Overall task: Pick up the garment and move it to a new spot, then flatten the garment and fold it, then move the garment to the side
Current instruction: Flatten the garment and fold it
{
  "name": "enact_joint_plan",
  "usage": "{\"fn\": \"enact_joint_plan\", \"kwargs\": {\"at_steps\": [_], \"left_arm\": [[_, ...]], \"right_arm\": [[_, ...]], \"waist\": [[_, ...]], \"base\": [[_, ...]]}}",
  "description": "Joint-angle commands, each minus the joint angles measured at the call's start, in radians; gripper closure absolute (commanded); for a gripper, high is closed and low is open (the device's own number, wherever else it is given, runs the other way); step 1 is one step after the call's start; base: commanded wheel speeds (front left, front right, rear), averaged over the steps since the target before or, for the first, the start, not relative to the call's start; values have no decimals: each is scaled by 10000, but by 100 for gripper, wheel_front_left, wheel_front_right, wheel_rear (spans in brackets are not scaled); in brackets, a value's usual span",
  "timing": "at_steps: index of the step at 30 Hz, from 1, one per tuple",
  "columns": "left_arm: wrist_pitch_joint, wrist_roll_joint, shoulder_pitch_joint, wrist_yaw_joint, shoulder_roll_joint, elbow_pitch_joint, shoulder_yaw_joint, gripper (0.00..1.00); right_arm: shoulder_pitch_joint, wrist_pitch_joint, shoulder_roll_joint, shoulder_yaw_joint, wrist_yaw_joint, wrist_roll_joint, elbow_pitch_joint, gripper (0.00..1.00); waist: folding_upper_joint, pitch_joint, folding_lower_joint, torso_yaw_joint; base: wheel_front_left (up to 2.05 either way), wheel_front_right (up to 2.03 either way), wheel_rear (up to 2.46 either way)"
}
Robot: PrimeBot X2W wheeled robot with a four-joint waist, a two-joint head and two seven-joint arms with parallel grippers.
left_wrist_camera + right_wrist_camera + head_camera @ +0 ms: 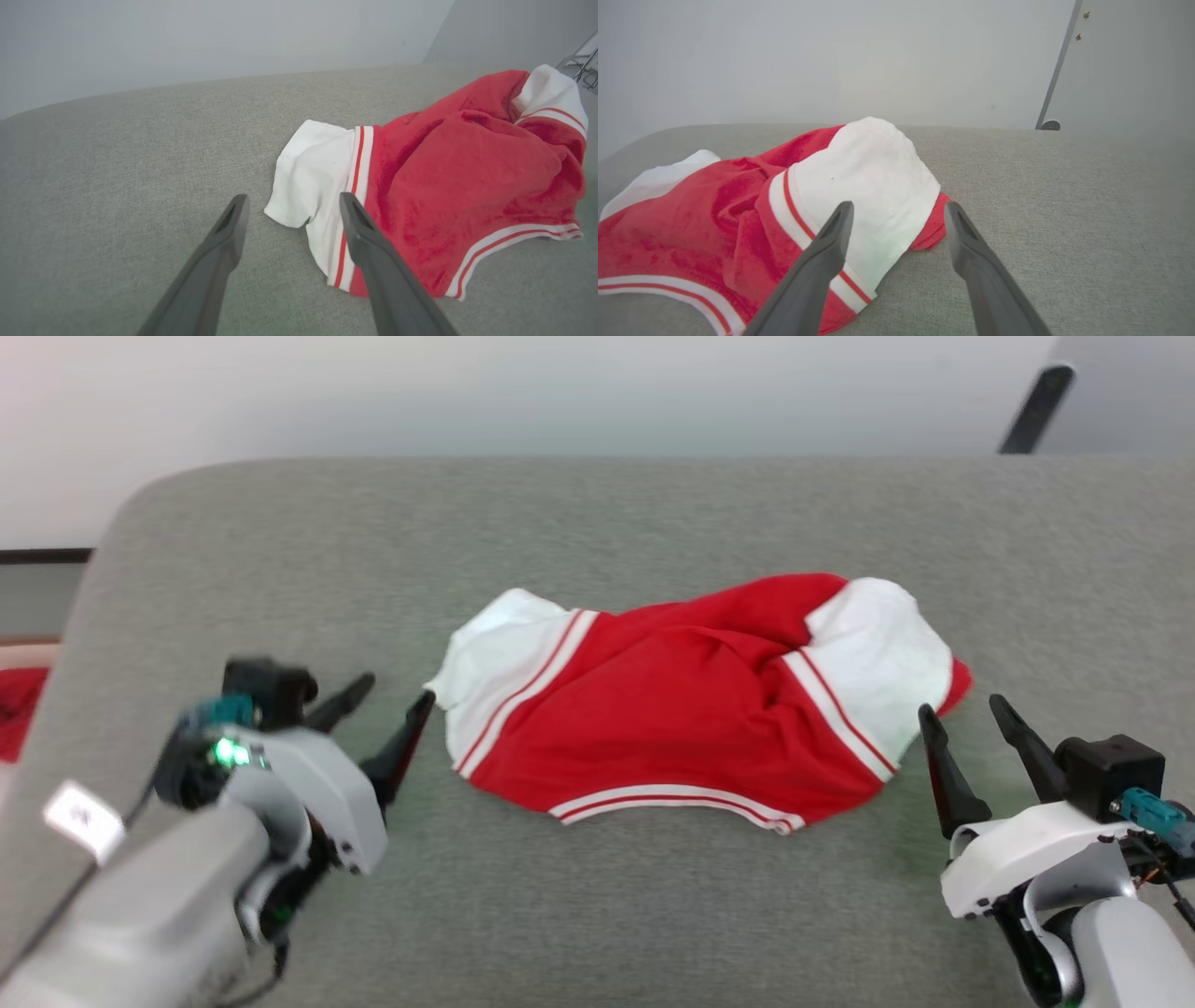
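Soft, diffuse light fills all three views, bright and free of glare, leaving only a thin shadow beneath the shirt [672, 719] on the grey cushion [653, 896]. The head view is slightly blurred, most at the lower left, where a small green lamp [224, 751] glows. Both wrist views bow the cushion's far edge.

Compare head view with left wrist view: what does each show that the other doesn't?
Head view: the right gripper, open, beside the right white sleeve of the garment, and a red cloth at the far left edge.
Left wrist view: thin metal wirework at the top right corner, too cropped to identify.
Both: the left gripper, open, at the left white sleeve; the crumpled garment; the grey cushion under it.
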Motion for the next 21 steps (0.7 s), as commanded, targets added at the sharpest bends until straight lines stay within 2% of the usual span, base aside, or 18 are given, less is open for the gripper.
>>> {"fn": "enact_joint_plan", "kwargs": {"at_steps": [1,2,3,7,9,10,11,13,14,21], "left_arm": [[-367,63,557,386,-134,-178,314,0],[-367,63,557,386,-134,-178,314,0],[-491,223,1069,756,-256,-401,809,0],[-491,1656,2409,1522,-666,-1431,3048,0],[-494,2454,3242,1697,-1017,-1980,4075,0],[-494,2454,3242,1697,-1017,-1980,4075,0],[-497,3165,3978,1784,-1363,-2431,5000,0],[-498,3883,4688,1700,-1702,-2717,5692,0],[-498,3883,4688,1700,-1702,-2717,5692,0],[-500,6092,6057,1374,-2557,-3305,7469,0]], "right_arm": [[166,362,-258,149,-13,-56,-99,0],[166,362,-258,149,-13,-56,-99,0],[120,780,-549,305,-14,1,-208,0],[-87,1689,-1307,740,-14,141,-547,0],[-208,2121,-1686,974,-14,350,-716,0],[-208,2121,-1686,974,-14,350,-716,0],[-349,2558,-2088,1135,-14,585,-844,0],[-528,2998,-2488,1342,-14,852,-903,0],[-528,2998,-2488,1342,-14,852,-903,0],[-1300,4525,-3749,2066,-14,2035,-764,0]], "waist": [[-1,-309,0,574],[-1,-309,0,574],[-1,-354,0,797],[-1,-355,0,1222],[-1,-375,0,1411],[-1,-375,0,1411],[-1,-389,0,1580],[-1,-405,0,1714],[-1,-405,0,1714],[-1,-301,0,2024]], "base": [[0,0,0],[0,0,0],[0,0,0],[0,0,0],[0,0,0],[0,0,0],[0,0,0],[0,0,0],[0,0,0],[0,0,0]]}}
